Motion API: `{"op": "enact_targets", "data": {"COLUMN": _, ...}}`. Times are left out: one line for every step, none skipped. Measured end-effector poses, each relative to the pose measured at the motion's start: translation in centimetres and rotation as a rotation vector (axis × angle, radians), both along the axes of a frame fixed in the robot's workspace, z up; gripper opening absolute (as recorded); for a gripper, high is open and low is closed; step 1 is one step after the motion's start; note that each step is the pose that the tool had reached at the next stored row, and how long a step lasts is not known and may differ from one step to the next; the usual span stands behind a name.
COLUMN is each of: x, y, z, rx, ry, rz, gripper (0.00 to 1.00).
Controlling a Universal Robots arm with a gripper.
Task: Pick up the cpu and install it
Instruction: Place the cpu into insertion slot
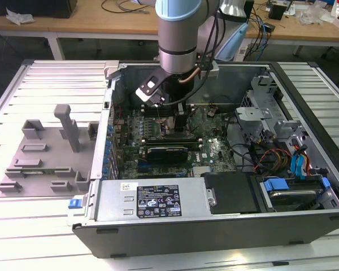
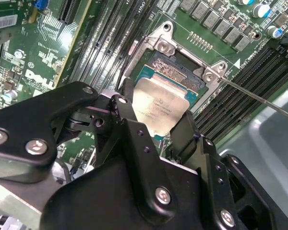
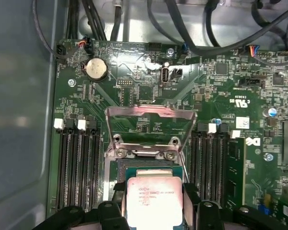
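Observation:
The cpu, a flat square chip with a silvery top, sits between the black fingers of my gripper, which is shut on its two opposite edges. It hangs just over the open motherboard socket, partly covering it and a little tilted. In the first wrist view the cpu is at the near end of the socket, whose metal load plate is swung up and open. In the exterior view my gripper reaches down into the computer case over the green motherboard.
Memory slots flank the socket on both sides. The thin socket lever sticks out sideways. Case walls, cables and drive bays surround the board. A grey fixture lies on the table at the exterior view's left.

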State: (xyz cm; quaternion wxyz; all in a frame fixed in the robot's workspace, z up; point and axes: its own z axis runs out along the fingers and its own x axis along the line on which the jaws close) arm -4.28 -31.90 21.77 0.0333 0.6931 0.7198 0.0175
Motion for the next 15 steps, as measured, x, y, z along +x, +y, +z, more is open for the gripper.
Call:
{"op": "enact_targets", "data": {"x": -0.02, "y": 0.00, "z": -0.16, "rx": 0.0000, "ry": 0.0001, "rz": -0.005, "gripper": 0.55}}
{"op": "enact_targets", "data": {"x": -0.03, "y": 0.00, "z": -0.30, "rx": 0.0000, "ry": 0.0001, "rz": -0.016, "gripper": 0.55}}
{"op": "enact_targets", "data": {"x": -0.08, "y": 0.07, "z": -0.40, "rx": 0.0000, "ry": 0.0000, "rz": -0.022, "gripper": 0.55}}
{"op": "enact_targets", "data": {"x": -0.09, "y": 0.14, "z": -0.43, "rx": 0.0000, "ry": 0.0000, "rz": -0.022, "gripper": 0.55}}
{"op": "enact_targets", "data": {"x": -0.10, "y": 0.21, "z": -0.45, "rx": -0.0001, "ry": 0.0000, "rz": -0.023, "gripper": 0.55}}
{"op": "enact_targets", "data": {"x": -0.11, "y": 0.37, "z": -0.51, "rx": -0.0001, "ry": 0.0002, "rz": -0.024, "gripper": 0.55}}
{"op": "enact_targets", "data": {"x": -0.11, "y": 0.49, "z": -0.71, "rx": 0.0000, "ry": 0.0000, "rz": -0.028, "gripper": 0.55}}
{"op": "enact_targets", "data": {"x": -0.12, "y": 0.50, "z": -0.88, "rx": 0.0000, "ry": 0.0001, "rz": -0.032, "gripper": 0.55}}
{"op": "enact_targets", "data": {"x": -0.14, "y": 0.54, "z": -1.05, "rx": 0.0000, "ry": 0.0001, "rz": -0.034, "gripper": 0.55}}
{"op": "enact_targets", "data": {"x": -0.18, "y": 0.59, "z": -1.27, "rx": 0.0000, "ry": 0.0000, "rz": -0.036, "gripper": 0.55}}
{"op": "enact_targets", "data": {"x": -0.18, "y": 0.60, "z": -1.29, "rx": -0.0004, "ry": 0.0002, "rz": -0.037, "gripper": 0.55}}
{"op": "enact_targets", "data": {"x": -0.19, "y": 0.61, "z": -1.32, "rx": -0.0001, "ry": 0.0001, "rz": -0.037, "gripper": 0.55}}
{"op": "enact_targets", "data": {"x": -0.18, "y": 0.61, "z": -1.36, "rx": 0.0001, "ry": -0.0001, "rz": -0.037, "gripper": 0.55}}
{"op": "enact_targets", "data": {"x": -0.19, "y": 0.61, "z": -1.44, "rx": 0.0003, "ry": -0.0002, "rz": -0.037, "gripper": 0.55}}
{"op": "enact_targets", "data": {"x": -0.21, "y": 0.61, "z": -1.65, "rx": 0.0000, "ry": 0.0000, "rz": -0.037, "gripper": 0.55}}
